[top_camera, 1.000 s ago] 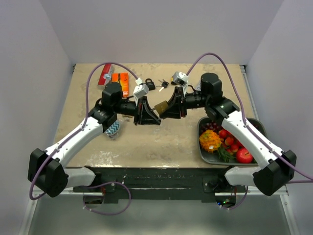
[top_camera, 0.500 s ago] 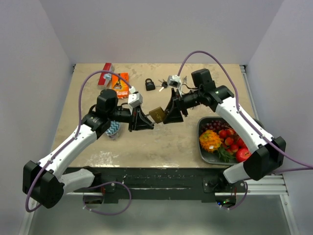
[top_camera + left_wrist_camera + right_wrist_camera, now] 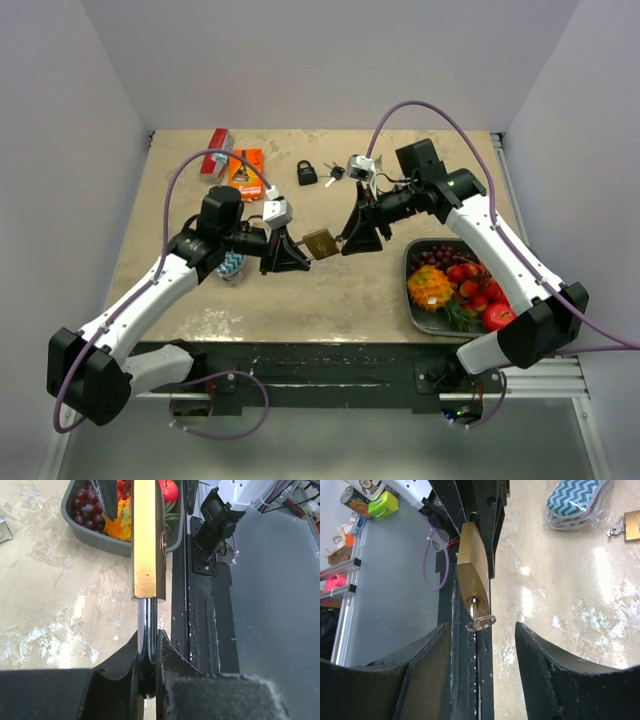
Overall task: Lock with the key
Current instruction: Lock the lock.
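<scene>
Starting at the upper left of the overhead view, a red packet point(image 3: 216, 150) and an orange packet point(image 3: 246, 168) are seen lying side by side near the far edge of the table point(image 3: 330, 300). Just below them, a blue zigzag-patterned pouch point(image 3: 232, 264) is tucked against the left arm point(image 3: 150, 290).

Moving toward the middle, the left gripper point(image 3: 298, 254) is pointed right. Its fingers point(image 3: 120, 670) are clamped narrow on the shackle point(image 3: 146, 622) of the brass padlock point(image 3: 320, 243). In the left wrist view the steel shackle is pinched tight between the two black fingers. The brass body is held out away from them, edge-on, up the centre of the frame.

The padlock is held above the table in the middle of the overhead frame, between the two grippers. Above it, toward the far edge, a small black padlock point(image 3: 306, 173) and a loose bunch of keys point(image 3: 335, 172) are laid close together.

Now to the right side: the right gripper point(image 3: 352, 238) is aimed left at the padlock's bottom end. In the right wrist view a key point(image 3: 476, 614) is seated in that end, with a ring point(image 3: 482, 622) hung from it. The right fingers point(image 3: 427, 670) are spread wide on either side of the key. Nothing is gripped, and a clear gap is kept to the key.

At the lower right of the overhead view, a grey tray point(image 3: 409, 300) is filled with fruit point(image 3: 432, 285) and set beside the right arm point(image 3: 500, 260).
</scene>
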Tool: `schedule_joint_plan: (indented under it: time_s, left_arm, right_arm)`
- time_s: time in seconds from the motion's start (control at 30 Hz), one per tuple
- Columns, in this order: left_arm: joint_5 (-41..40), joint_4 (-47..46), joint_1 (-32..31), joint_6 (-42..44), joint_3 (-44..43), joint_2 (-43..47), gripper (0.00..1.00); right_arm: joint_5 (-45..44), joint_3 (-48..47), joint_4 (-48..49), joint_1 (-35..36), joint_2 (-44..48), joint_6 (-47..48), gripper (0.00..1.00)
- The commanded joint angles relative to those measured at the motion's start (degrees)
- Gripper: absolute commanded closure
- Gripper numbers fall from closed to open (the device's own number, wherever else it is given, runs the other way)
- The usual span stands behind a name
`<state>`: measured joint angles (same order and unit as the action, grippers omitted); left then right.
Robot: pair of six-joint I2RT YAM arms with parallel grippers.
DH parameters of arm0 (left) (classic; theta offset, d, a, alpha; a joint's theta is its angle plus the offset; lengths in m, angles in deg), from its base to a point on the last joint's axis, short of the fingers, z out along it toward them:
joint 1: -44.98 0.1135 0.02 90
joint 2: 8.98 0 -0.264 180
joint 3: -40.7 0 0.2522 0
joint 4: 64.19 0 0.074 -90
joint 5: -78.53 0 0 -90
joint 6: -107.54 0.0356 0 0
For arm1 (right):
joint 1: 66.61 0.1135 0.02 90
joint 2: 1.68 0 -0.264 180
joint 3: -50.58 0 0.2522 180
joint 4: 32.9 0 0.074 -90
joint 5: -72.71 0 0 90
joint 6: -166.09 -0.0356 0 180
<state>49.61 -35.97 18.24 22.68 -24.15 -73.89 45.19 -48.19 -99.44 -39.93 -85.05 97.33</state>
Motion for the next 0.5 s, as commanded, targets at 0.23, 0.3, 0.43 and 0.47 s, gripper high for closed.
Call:
schedule_joint_plan:
  time_s: [0.23,0.3,0.43,0.47]
  left_arm:
    - [3.4,-1.2,0.4,5.3,-1.8,-0.2,1.0]
    - [3.3,-1.2,0.4,5.6,-1.6,-0.4,1.0]
    - [3.4,-1.4,0.4,5.6,-1.8,-0.8,1.0]
    - [3.5,-1.5,0.4,5.5,-2.0,-0.8,1.0]
  right_arm:
    - [0.0,-2.7,2.5,0.0,0.8,-1.7,0.36]
    - [0.0,-2.8,2.8,0.1,0.8,-1.9,0.37]
    - [0.0,-2.8,2.6,0.4,0.2,-0.8,0.46]
    - [-0.6,-2.9,2.0,0.7,0.1,-0.3,0.52]
